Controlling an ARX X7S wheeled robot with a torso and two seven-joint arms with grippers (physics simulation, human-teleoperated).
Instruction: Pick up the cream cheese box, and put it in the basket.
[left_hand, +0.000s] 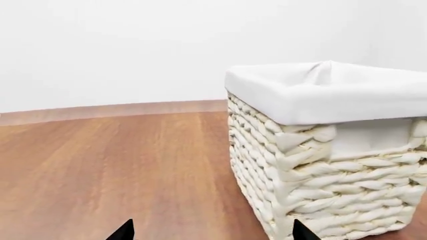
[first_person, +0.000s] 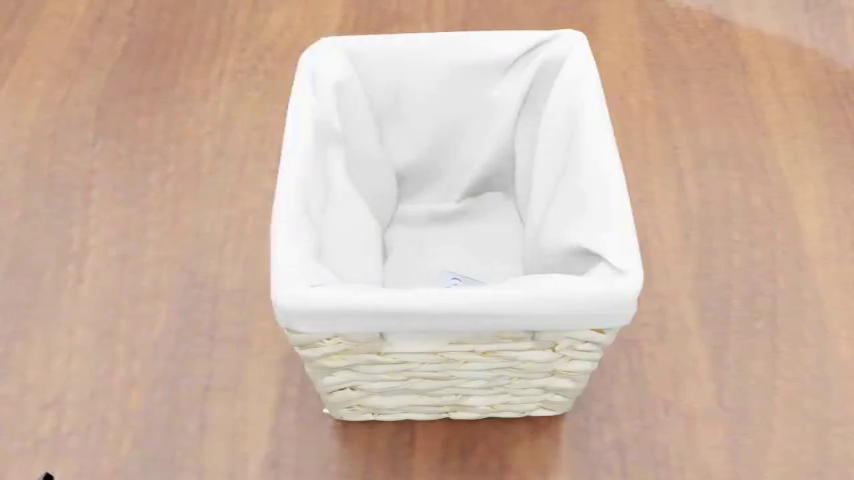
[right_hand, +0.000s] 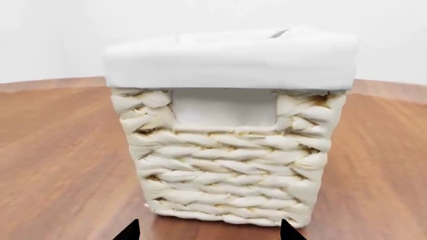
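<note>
One wooden floor (first_person: 120, 200) fills every view, warm brown with long grain, and it meets a plain white wall (left_hand: 120, 45) along a low wooden strip at the back of both wrist views. The basket (first_person: 441, 375) stands upright on that floor, alone, near the middle of the head view. It is tall and rectangular, woven from thick cream-white strands, with a white cloth liner (first_person: 347, 160) folded down over its rim in a broad band. A rectangular handle opening in the near short wall shows the cloth behind it.

From the head camera, which looks down into the basket, the liner sags in soft folds to the bottom. At the bottom, tucked against the near wall and mostly hidden by the folded rim, a small pale corner with a faint bluish mark shows: this seems to be the cream cheese box (first_person: 458, 280), lying inside the basket, though too little of it shows to be sure.

The left gripper (left_hand: 212, 231) shows only as two dark fingertips at the edge of its wrist view, set wide apart with nothing between them, low beside a corner of the basket. The right gripper (right_hand: 209, 231) shows the same way, fingertips spread wide and empty, facing the basket's short wall with the handle opening.
</note>
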